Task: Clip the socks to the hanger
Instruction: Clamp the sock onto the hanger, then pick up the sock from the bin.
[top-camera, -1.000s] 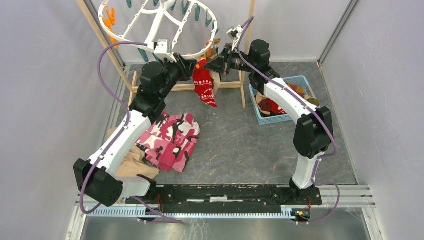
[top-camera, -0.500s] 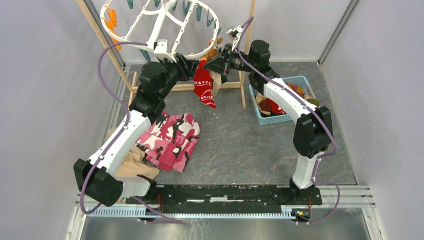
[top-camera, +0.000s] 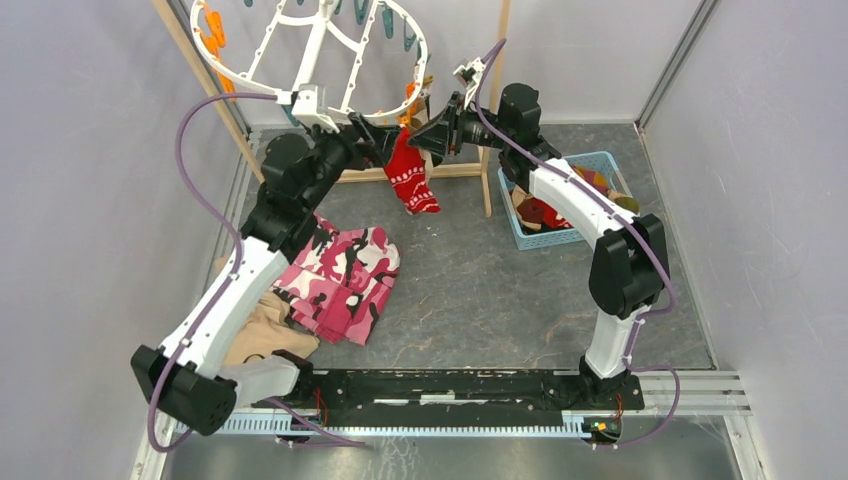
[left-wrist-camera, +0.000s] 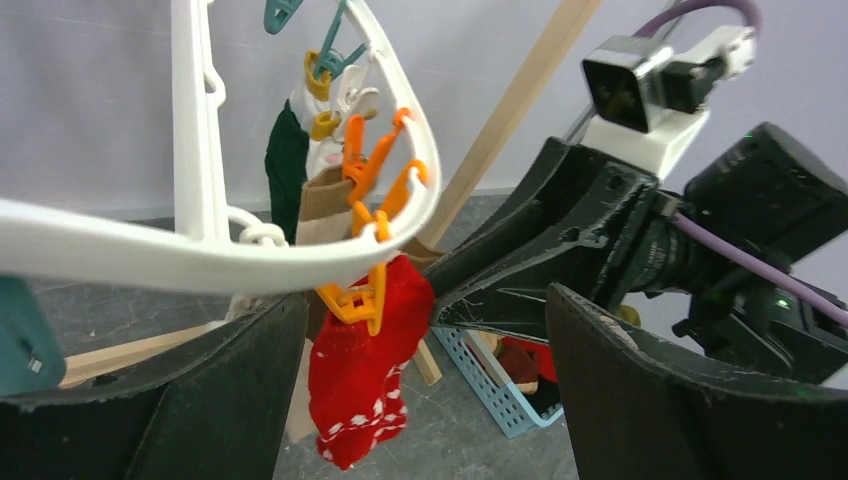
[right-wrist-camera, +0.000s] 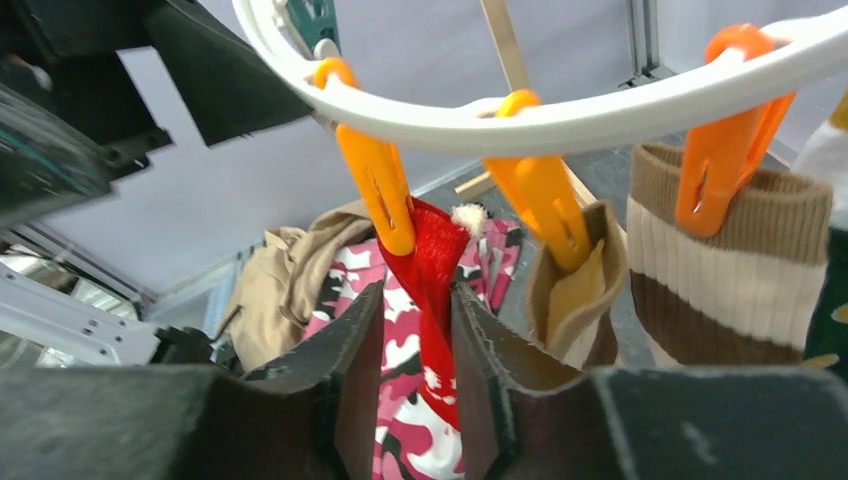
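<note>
Left of hanger (top-camera: 312, 55) front rim: left gripper (left-wrist-camera: 425, 300) hangs wide, nothing in it. Under rim, red sock (right-wrist-camera: 430, 270) dangles from orange clip (right-wrist-camera: 380, 190), cuff looks bitten properly. Tan sock (right-wrist-camera: 575, 290) and striped sock (right-wrist-camera: 720, 260) sit next along rim, clipped too. Right of hanger: right gripper (right-wrist-camera: 418, 300) straddles red sock, fingers barely parted, can't tell if pinching or let go. Tip imo: spread fully before backing off, pull straight out and slow, else sock drags off clip. Spare socks (top-camera: 540, 212) wait in blue basket (top-camera: 610, 157) further right.
</note>
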